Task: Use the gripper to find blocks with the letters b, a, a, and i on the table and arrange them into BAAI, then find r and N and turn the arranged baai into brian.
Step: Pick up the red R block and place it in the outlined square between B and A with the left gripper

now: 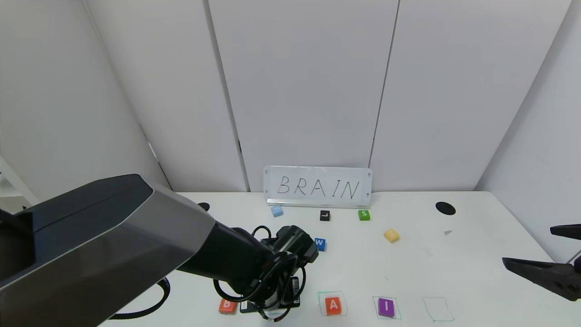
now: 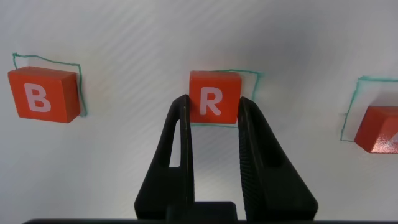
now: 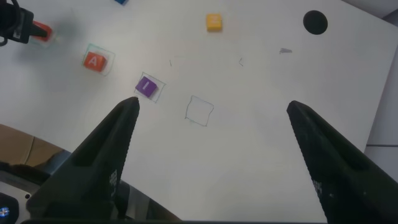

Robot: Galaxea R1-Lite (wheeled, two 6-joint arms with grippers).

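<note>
head view. i log the left gripper (image 1: 272, 313) low at the near edge of the surface (image 1: 476, 272), about 7 o'clock in the frame, its arm covering the second slot. orange-red b (image 1: 227, 306) sits just to its 9 o'clock. one orange-red a (image 1: 333, 304) and the purple i (image 1: 386, 307) stand in green squares toward 3 o'clock, with an empty square (image 1: 438, 309) beyond them. the yellow n (image 1: 391, 235) lies apart at about 1 o'clock from the a. blue w block (image 1: 320, 244), green s block (image 1: 363, 215), a black block (image 1: 324, 215) and a light blue block (image 1: 277, 211) lie near the brain sign (image 1: 317, 187). the right gripper (image 1: 544, 254) is parked at the 3 o'clock edge.

left wrist view. jaws closed on r (image 2: 214, 96), one finger on each side face, the block sitting in its green square (image 2: 249, 78). b (image 2: 43, 94) lies at 9 o'clock of it, the edge of a third orange-red block (image 2: 379, 129) at 3 o'clock.

right wrist view. jaws spread wide, holding nothing, hovering above the surface (image 3: 261, 155); i (image 3: 147, 86), a (image 3: 93, 61), n (image 3: 214, 22) and the empty square (image 3: 199, 111) show below.

handling note. r looks square to its outline, so i would judge the placement near done: part the jaws evenly, then lift straight up so neither finger drags the block off line or nudges b.
</note>
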